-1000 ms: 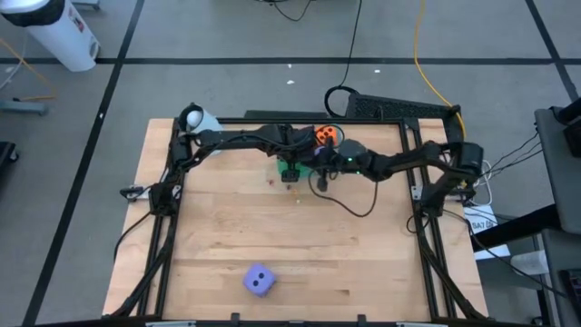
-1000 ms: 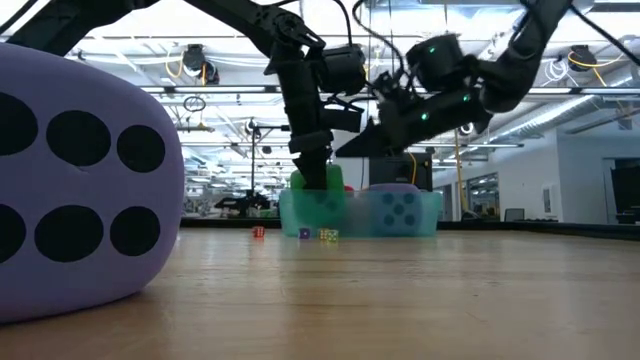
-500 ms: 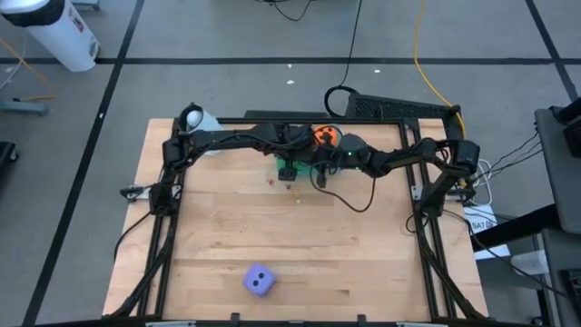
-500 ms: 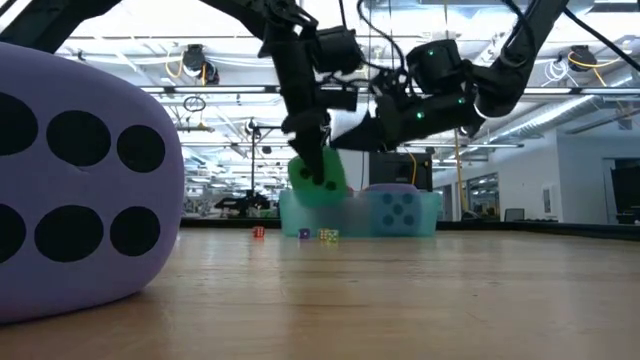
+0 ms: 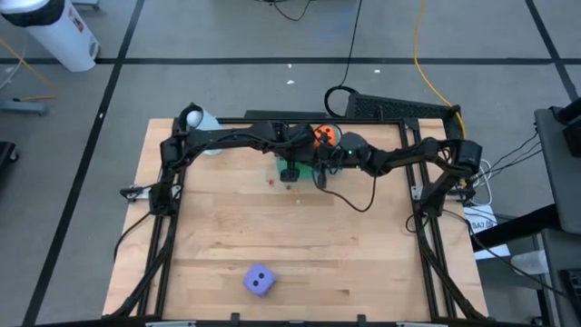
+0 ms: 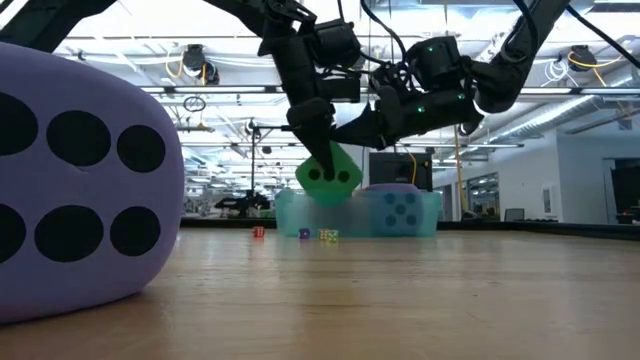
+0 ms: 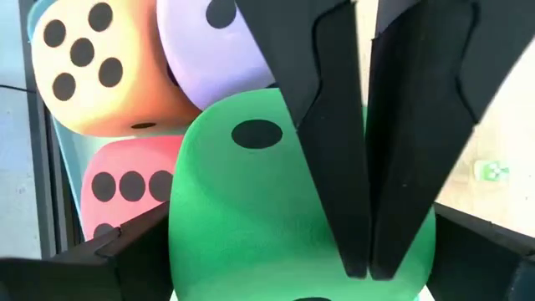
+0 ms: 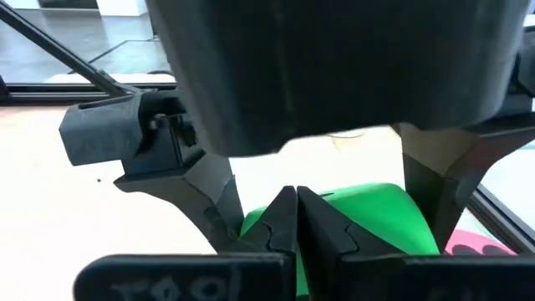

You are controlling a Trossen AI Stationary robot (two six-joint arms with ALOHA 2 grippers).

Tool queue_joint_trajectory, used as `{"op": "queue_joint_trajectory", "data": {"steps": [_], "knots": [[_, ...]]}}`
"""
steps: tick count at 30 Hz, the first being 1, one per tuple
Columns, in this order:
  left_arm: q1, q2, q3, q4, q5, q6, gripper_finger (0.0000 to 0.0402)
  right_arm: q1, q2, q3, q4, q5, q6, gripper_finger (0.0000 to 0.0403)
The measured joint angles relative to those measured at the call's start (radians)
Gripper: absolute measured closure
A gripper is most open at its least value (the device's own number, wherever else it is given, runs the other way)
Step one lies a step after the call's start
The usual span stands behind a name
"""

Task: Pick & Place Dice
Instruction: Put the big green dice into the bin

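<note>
Evidently: green die (image 6: 332, 176) held aloft, grip marginal.
High view: the left gripper (image 5: 290, 169), frame centre, clasps the die; the right gripper (image 5: 321, 170) beside it is pinched empty. Low view: the soft cube hangs tilted by the translucent tray (image 6: 425, 214) and could squirm loose. Left wrist view: a rounded foam orange die (image 7: 92, 75) and red die (image 7: 125, 180) lie behind.

two matte black jointed arms, loose black cables looped along the links, small green status lights on right arm's wrist housing, tapered black fingers (image 7: 334, 159), angular black plastic claw mounts
</note>
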State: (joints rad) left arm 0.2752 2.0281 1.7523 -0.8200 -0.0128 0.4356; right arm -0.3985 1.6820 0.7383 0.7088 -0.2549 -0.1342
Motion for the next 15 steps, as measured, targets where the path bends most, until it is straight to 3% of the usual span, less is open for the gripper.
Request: {"op": "queue_joint_trajectory", "data": {"steps": [15], "knots": [[-0.010, -0.015, 0.001, 0.007, -0.016, -0.024, 0.0002, -0.001, 0.002, -0.003, -0.063, 0.006, 0.013, 0.0399]]}}
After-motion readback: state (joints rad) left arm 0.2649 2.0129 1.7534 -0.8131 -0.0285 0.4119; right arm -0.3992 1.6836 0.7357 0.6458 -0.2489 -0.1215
